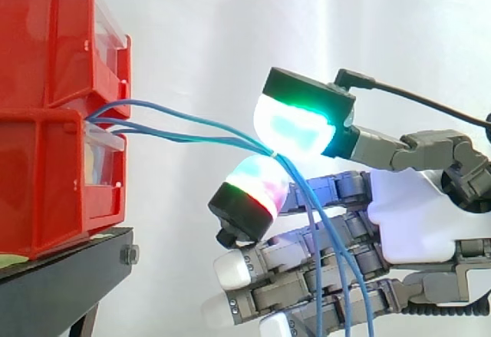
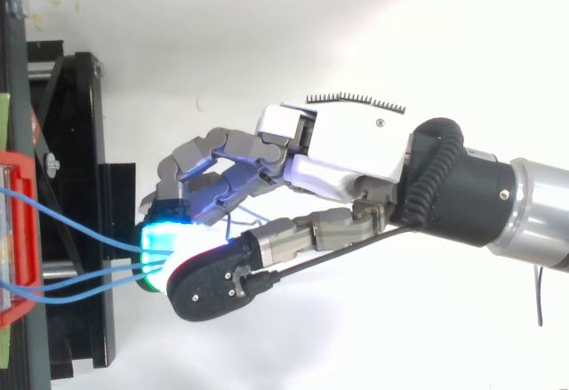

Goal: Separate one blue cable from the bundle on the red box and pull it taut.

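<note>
— Which step is in hand?

— The pinch is judged not yet to be made. In the side view the blue cables (image 1: pixel 192 139) are led from the gap between the stacked red bins (image 1: pixel 46 122) at the left of the frame to mid-frame. There they pass between two glowing pads (image 1: pixel 295 126) of the hand (image 1: pixel 414 206), one above and one below. Past the pads, the loose ends are seen hanging down to the bottom edge, in front of the other fingers.

— Has one strand been singled out?

— That cannot be told. All the strands seen appear to meet at the pads, so the separating is judged not clearly done. A slight bow is shown between bins and pads, so tautness is not yet reached.

— What is called for next?

— A closing of the upper pad toward the lower one, to pinch a cable, before any pull. If several strands are held, all but one must first be released.

— And the pose?

— In the top view the arm is brought in from the right edge, with the hand (image 2: pixel 347 150) at centre. The remaining fingers are stretched leftward, low in the side view.
</note>
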`<action>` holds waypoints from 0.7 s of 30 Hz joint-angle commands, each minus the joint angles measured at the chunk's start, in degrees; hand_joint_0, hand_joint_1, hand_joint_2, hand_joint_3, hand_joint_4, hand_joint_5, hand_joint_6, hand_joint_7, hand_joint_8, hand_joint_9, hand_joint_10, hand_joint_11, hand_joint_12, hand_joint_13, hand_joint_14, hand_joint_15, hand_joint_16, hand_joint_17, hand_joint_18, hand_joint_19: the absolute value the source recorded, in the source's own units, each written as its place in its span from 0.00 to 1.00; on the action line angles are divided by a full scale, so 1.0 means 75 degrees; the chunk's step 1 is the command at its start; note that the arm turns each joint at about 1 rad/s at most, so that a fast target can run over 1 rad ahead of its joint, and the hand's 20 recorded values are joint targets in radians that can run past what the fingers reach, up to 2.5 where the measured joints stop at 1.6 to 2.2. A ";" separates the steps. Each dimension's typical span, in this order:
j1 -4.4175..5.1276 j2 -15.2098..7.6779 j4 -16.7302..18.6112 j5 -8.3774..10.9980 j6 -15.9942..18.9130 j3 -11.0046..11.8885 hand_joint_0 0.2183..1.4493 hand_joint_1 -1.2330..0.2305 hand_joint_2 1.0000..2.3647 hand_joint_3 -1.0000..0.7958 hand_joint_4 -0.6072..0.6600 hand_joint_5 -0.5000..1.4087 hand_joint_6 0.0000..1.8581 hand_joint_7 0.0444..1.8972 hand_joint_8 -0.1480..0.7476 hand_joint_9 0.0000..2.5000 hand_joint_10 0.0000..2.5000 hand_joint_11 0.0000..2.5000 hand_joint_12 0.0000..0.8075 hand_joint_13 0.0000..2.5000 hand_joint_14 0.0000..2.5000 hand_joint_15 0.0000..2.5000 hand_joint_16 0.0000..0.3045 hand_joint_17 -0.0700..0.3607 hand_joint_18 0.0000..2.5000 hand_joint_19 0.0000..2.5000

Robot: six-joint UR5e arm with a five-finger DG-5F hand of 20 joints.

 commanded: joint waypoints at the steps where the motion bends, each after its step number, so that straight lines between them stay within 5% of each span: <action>1: 0.0002 0.0011 -0.0004 0.0000 0.0014 0.0004 0.31 0.36 0.01 0.37 0.55 0.19 0.46 0.58 0.50 0.31 0.00 0.16 0.38 0.21 0.00 0.08 0.13 0.37 0.23 0.14; 9: 0.0002 -0.0001 -0.0004 0.0000 0.0014 0.0004 0.39 0.19 0.01 0.39 0.44 0.18 0.48 0.56 0.48 0.29 0.00 0.17 0.37 0.21 0.00 0.08 0.13 0.37 0.24 0.12; 14: 0.0002 -0.0001 -0.0004 0.0000 0.0026 0.0004 0.45 0.18 0.00 0.28 0.47 0.17 0.48 0.53 0.47 0.28 0.00 0.17 0.37 0.20 0.00 0.07 0.13 0.37 0.25 0.11; 21: 0.0002 -0.0001 -0.0004 0.0000 0.0037 -0.0008 0.22 0.30 0.00 0.28 0.57 0.18 0.47 0.53 0.51 0.31 0.00 0.17 0.40 0.22 0.00 0.09 0.15 0.39 0.25 0.14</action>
